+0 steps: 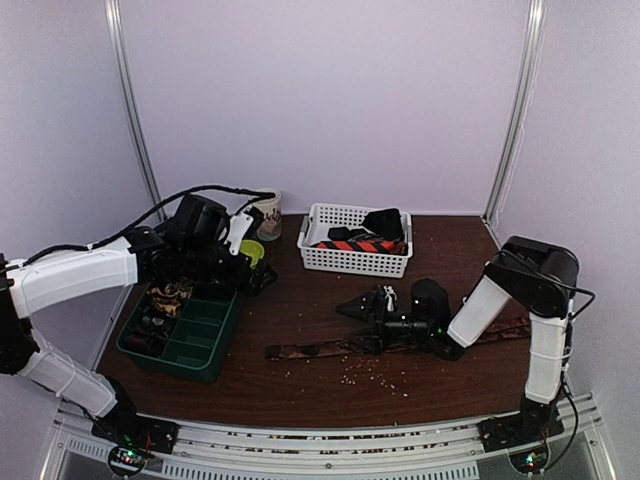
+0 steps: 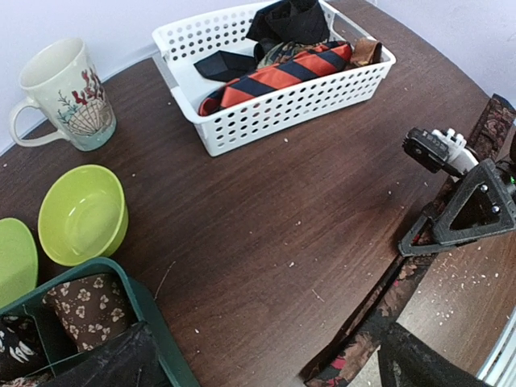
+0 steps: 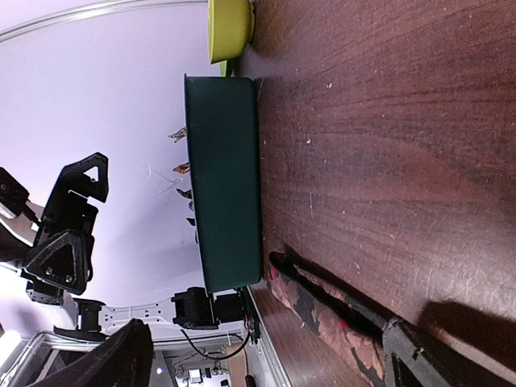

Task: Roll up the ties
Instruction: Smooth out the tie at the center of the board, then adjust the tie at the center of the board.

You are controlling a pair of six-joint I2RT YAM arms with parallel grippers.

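Note:
A long brown-patterned tie (image 1: 330, 348) lies flat across the table's front; it also shows in the left wrist view (image 2: 379, 310) and the right wrist view (image 3: 322, 314). My right gripper (image 1: 372, 305) is turned on its side just above the tie's middle, jaws wide open, with the lower finger (image 3: 439, 355) down at the tie. My left gripper (image 1: 258, 268) hovers open and empty at the far corner of the green tray (image 1: 205, 368), its fingers (image 2: 105, 363) wide apart. A rolled brown flowered tie (image 2: 89, 310) sits in the tray. An orange-red and navy striped tie (image 2: 274, 76) lies in the white basket (image 1: 350, 262).
A black tie (image 2: 286, 20) is heaped in the basket. A shell-print mug (image 2: 68, 97) and lime-green bowls (image 2: 85, 214) stand behind the tray. Crumbs are scattered in front of the tie. White walls enclose the table.

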